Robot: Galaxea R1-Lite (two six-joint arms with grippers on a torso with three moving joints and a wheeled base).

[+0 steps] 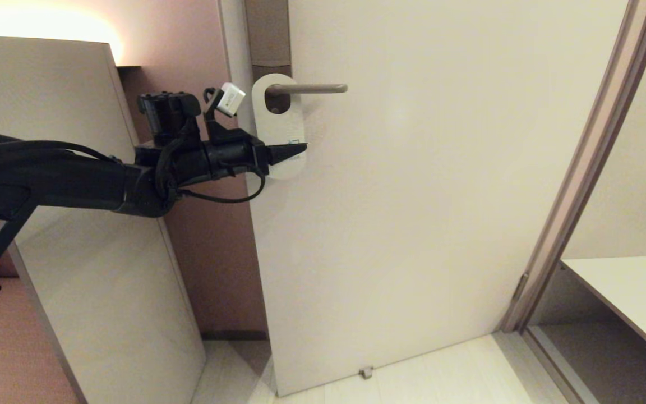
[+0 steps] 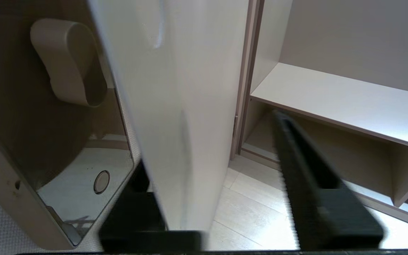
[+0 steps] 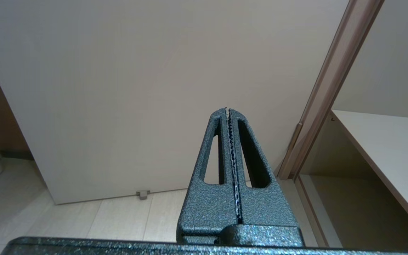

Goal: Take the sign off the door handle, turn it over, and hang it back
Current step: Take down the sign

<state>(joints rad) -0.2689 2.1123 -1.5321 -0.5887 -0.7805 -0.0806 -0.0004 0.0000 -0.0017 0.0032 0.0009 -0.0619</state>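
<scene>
We see the sign, white face out, hanging by its oval hole on the door handle, its lower part level with the left claw. In the left wrist view the sign stands edge-on between the spread fingers, which are not pressed to it. Around the claw: the pale door, a shelf beyond, light floor below. Our right claw is parked low facing the door, fingers closed on nothing.
</scene>
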